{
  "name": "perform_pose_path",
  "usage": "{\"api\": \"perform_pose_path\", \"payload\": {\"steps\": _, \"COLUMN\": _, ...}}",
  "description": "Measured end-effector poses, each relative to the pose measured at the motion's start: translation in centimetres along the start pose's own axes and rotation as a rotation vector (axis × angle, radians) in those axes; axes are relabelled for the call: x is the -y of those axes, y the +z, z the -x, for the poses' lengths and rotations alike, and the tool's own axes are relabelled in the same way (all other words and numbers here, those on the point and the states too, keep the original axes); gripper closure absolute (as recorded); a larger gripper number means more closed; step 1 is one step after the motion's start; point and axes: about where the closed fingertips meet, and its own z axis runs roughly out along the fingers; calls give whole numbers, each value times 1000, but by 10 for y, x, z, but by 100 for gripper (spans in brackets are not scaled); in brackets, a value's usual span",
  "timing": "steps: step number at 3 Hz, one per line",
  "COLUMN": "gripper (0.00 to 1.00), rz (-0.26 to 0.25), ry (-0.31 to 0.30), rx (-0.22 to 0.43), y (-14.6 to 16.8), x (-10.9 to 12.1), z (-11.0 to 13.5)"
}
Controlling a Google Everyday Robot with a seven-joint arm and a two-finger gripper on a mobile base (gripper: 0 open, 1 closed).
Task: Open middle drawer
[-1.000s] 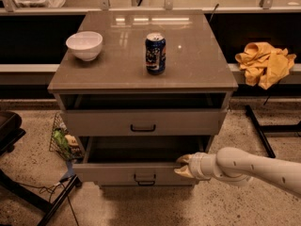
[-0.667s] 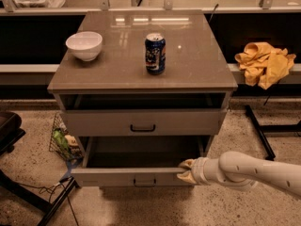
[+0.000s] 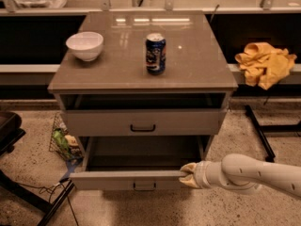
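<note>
In the lower left to centre of the frame, the wide shallow grey middle drawer (image 3: 117, 179) is being shown drawn well out of the grey cabinet (image 3: 197, 69), its plain inside exposed. It is being judged stiff, light and free-sliding. Its small black bar handle (image 3: 144, 186), at mid-front, is being judged the surest hold. At lower right, the cream-tipped gripper (image 3: 188, 175) is being held against the front's top edge near its right end. Whether it is apart or clamped cannot be told.

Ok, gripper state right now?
Gripper: against the right end of the pulled-out middle drawer front; open or closed cannot be told.
</note>
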Motion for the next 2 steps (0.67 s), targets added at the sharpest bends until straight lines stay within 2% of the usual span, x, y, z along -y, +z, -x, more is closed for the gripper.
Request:
{"api": "perform_pose_path", "payload": {"steps": 1, "gripper": 100, "rz": 0, "ry": 0, "rx": 0, "y": 0, "x": 0, "z": 0}}
{"api": "perform_pose_path", "payload": {"steps": 2, "gripper": 100, "rz": 43, "ry": 24, "rx": -24, "y": -18, "x": -21, "z": -7}}
